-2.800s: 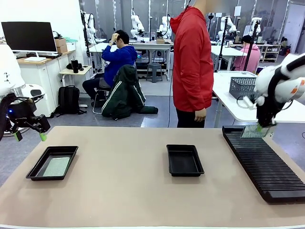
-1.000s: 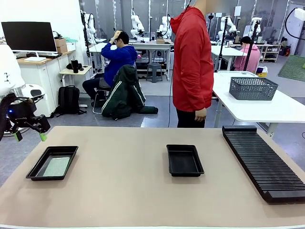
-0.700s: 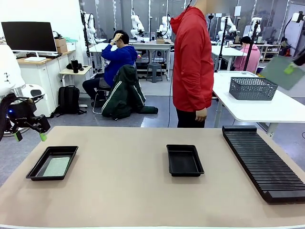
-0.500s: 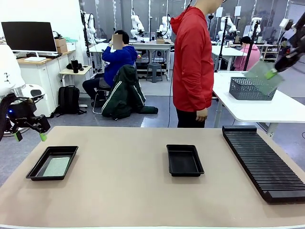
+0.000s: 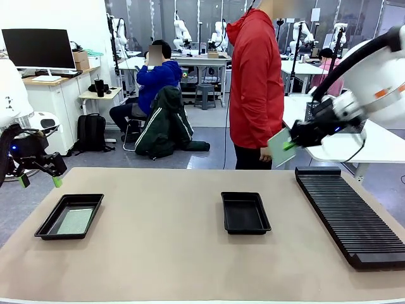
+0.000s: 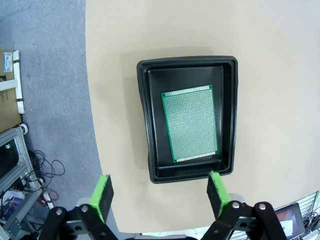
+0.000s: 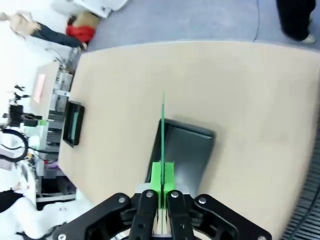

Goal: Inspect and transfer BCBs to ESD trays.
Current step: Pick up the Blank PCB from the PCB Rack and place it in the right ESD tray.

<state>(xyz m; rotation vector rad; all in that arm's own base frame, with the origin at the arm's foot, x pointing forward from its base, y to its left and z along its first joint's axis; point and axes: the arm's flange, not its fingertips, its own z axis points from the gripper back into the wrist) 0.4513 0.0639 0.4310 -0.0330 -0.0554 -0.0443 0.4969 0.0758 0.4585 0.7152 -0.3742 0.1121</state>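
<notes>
Left arm: white, enters from left edge of front view, beyond worktop's left edge. Left gripper: black, two fingers with green pads, jaws spread wide, nothing between them; points down near worktop's left edge.

Right arm: white, reaches in from right side, raised above worktop's far right corner. Right gripper: black, green pads pressed together, clamped on edge of thin flat rectangular green circuit board; board held off worktop, seen edge-on in right wrist view.
</notes>
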